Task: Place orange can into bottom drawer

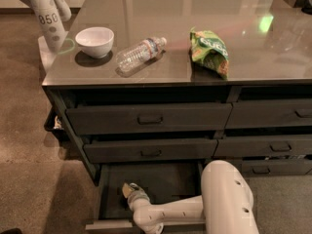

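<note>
The bottom drawer of the left column is pulled open, and its dark floor shows. My white arm reaches into it from the right. My gripper sits low inside the drawer near its left side. A small orange-tan shape shows at the gripper's tip. I cannot tell whether it is the orange can or whether it is held. The two drawers above, the top one and the middle one, are closed.
On the counter lie a clear plastic bottle on its side, a white bowl and a green snack bag. A white robot part marked 050 stands at the left. The right-column drawers are shut.
</note>
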Motion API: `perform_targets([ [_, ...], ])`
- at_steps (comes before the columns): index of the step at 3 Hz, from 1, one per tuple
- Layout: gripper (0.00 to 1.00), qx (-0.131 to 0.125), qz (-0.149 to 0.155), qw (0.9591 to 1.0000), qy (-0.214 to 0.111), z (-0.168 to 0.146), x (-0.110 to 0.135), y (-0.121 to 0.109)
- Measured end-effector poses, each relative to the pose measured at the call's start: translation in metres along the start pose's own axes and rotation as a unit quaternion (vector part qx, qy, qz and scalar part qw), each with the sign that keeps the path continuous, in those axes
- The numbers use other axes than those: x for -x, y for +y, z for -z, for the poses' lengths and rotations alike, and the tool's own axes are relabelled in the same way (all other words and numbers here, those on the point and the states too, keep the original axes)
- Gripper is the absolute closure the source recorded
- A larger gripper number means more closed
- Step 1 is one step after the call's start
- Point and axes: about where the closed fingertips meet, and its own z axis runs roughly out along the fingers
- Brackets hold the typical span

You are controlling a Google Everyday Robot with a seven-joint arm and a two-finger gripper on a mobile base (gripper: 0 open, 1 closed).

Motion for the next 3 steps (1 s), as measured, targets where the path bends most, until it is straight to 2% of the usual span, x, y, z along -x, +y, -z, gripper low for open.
perform_targets([
  [1,0.12,0.019,-0.001,0.9998,0.002,0.0006,0.0018,0.0053],
  [2,0.00,0.034,0.000,0.9994,0.001,0.0024,0.0049,0.0100],
  [3,0.00,0.034,0.000,0.9994,0.001,0.0024,0.0049,0.0100],
])
